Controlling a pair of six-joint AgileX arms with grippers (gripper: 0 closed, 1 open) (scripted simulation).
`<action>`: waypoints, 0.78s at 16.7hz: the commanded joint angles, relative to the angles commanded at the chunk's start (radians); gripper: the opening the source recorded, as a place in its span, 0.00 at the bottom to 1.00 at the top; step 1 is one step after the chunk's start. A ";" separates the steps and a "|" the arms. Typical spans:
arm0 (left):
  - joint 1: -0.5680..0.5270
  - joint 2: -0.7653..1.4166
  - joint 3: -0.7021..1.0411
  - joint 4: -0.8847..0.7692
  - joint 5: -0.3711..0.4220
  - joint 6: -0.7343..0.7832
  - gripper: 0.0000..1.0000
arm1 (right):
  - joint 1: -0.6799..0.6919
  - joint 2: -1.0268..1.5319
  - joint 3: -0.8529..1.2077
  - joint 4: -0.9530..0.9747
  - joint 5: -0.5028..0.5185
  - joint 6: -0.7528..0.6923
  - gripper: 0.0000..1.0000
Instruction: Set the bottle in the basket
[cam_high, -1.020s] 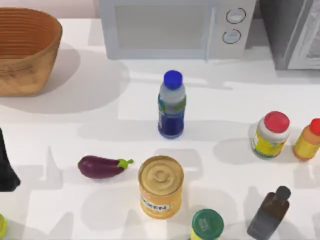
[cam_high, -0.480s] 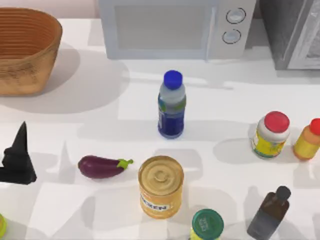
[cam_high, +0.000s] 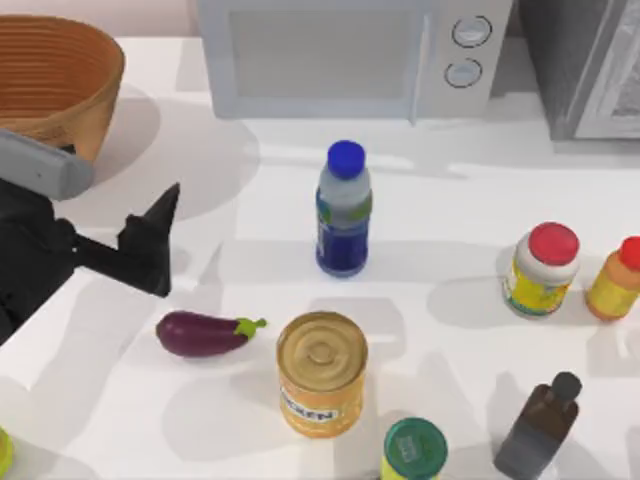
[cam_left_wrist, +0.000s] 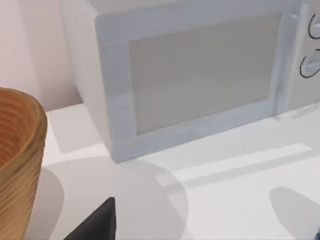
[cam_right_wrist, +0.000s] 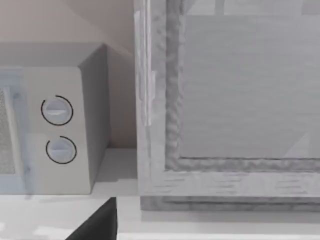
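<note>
The bottle (cam_high: 343, 210), clear with a blue cap and a blue-and-green label, stands upright in the middle of the table, in front of the microwave. At the table's far left corner sits the tan woven basket (cam_high: 55, 80), whose ribbed side (cam_left_wrist: 17, 165) also appears in the left wrist view. My left gripper (cam_high: 158, 232) hangs over the table left of the bottle, well apart from it and just in front of the basket. The left arm's grey link crosses the basket's lower edge. A dark part of my right gripper (cam_right_wrist: 97, 224) shows in the right wrist view, facing the microwave's knobs.
A white microwave (cam_high: 350, 55) and a grey cabinet (cam_high: 590, 65) line the back. An eggplant (cam_high: 200, 333), a tin can (cam_high: 320, 372) and a green-lidded jar (cam_high: 413, 450) stand at the front. A red-capped jar (cam_high: 540, 268), an orange bottle (cam_high: 615, 280) and a dark brown bottle (cam_high: 538, 425) are on the right.
My left arm has swung in from the left edge, up and to the right, closer to the bottle, and its link now crosses the basket's front. Nothing on the table has moved.
</note>
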 joint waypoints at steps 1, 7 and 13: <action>-0.026 0.085 0.033 0.038 0.013 0.004 1.00 | 0.000 0.000 0.000 0.000 0.000 0.000 1.00; -0.163 0.547 0.196 0.234 0.082 0.029 1.00 | 0.000 0.000 0.000 0.000 0.000 0.000 1.00; -0.234 0.810 0.270 0.333 0.119 0.047 1.00 | 0.000 0.000 0.000 0.000 0.000 0.000 1.00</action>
